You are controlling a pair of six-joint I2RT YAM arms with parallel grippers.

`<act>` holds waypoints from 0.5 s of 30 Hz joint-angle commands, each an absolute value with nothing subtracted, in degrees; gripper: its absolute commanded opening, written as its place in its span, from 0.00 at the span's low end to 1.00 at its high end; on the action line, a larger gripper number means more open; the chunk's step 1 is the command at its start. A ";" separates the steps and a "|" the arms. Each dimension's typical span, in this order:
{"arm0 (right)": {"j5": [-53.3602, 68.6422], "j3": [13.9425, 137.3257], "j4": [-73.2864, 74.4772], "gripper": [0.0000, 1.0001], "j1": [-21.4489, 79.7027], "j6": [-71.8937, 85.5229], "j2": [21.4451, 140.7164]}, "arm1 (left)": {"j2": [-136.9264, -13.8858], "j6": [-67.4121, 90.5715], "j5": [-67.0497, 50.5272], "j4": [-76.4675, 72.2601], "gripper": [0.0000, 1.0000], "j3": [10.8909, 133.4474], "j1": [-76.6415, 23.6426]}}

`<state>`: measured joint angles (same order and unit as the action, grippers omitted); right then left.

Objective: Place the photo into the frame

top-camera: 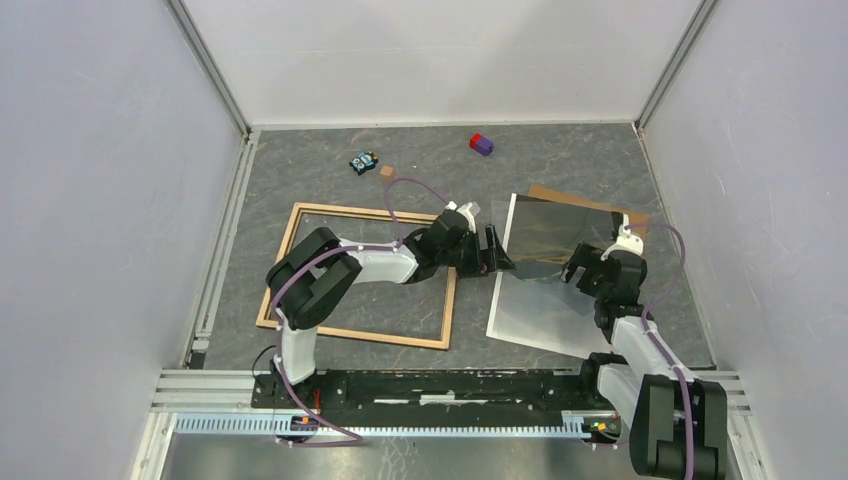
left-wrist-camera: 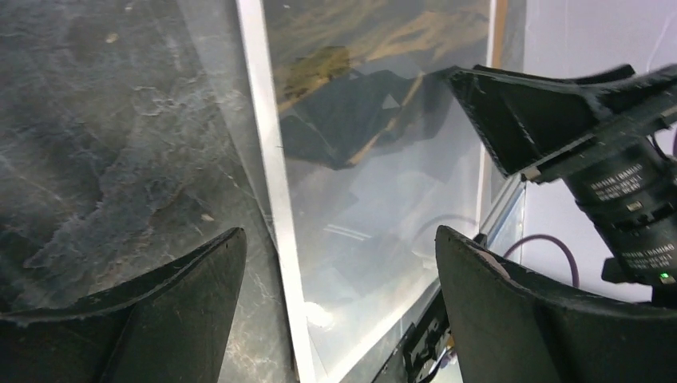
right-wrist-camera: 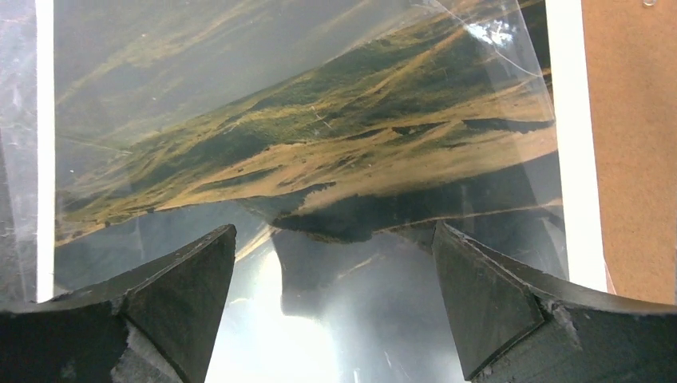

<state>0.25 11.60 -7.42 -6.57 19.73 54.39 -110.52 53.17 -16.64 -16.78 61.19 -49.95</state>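
I have both arms on the photo (top-camera: 545, 250), which lies picture side up on the surface (top-camera: 300, 170), just ahead of my left gripper (top-camera: 498, 255) and directly under my right gripper (top-camera: 580, 268). Both grippers stand wide apart and neither is clamped on anything. I judge the placement deliberate. The left one faces the sheet's near edge so a finger can get at the white border, and the right one hovers over the middle, ready to steady or press the glossy sheet. The frame (top-camera: 370, 211) lies flat, wood side up, behind my left gripper, with that arm's forearm stretched across its opening, so the photo has only a short trip sideways. The top view alone shows this layout, and neither wrist camera catches the frame at all. My left wrist view shows the white border running between my fingers (left-wrist-camera: 184, 287) and the right gripper opposite, but I cannot tell from it whether the edge is off the surface. My right wrist view gives the mountain scene clearly, and the brown board (right-wrist-camera: 635, 144) poking out from beneath the photo's edge to the right of that gripper.
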 commanded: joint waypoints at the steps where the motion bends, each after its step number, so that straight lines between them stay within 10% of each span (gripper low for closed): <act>1: 6.74 10.04 -11.02 0.98 -8.57 20.67 56.56 | -113.43 58.66 -11.48 -20.12 0.92 62.70 -49.66; 15: 12.76 8.09 -14.98 0.97 -9.05 20.36 62.39 | -120.28 70.29 -10.34 -40.25 0.78 61.13 -48.35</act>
<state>9.06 9.82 -18.41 -9.02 19.68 59.55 -118.32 65.56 -10.48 -30.92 61.23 -49.32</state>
